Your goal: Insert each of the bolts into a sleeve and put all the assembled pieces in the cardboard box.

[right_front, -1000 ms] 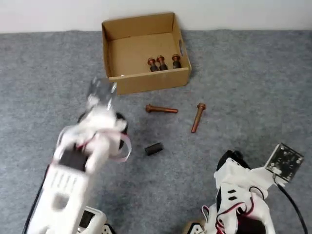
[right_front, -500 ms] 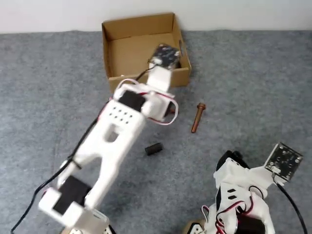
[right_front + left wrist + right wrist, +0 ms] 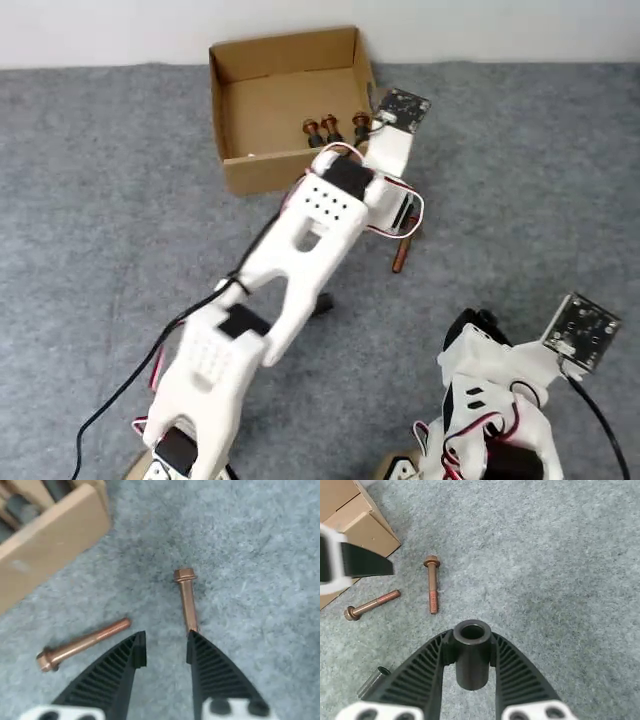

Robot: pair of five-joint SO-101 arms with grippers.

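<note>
Two copper bolts lie loose on the grey carpet. In the left wrist view, one bolt [image 3: 187, 599] ends right at a fingertip and the other bolt [image 3: 82, 645] lies off to the side. My left gripper [image 3: 166, 647] hangs open just above them with nothing between its fingers. The left arm [image 3: 330, 210] stretches across the table and covers one bolt; the other bolt [image 3: 400, 258] pokes out beneath it. My right gripper [image 3: 471, 640] is shut on a black sleeve [image 3: 471, 662], held upright near the table's front. The cardboard box [image 3: 265, 165] holds three assembled pieces [image 3: 335, 128].
A second black sleeve [image 3: 372, 682] lies on the carpet, half hidden under the left arm [image 3: 322, 303] from above. The right arm [image 3: 500, 400] sits at the front right. Open carpet spreads to the right of the bolts and left of the box.
The left arm has swung from the left side of the table rightward and forward, past the box front, to hang over the two bolts. The right arm has kept still.
</note>
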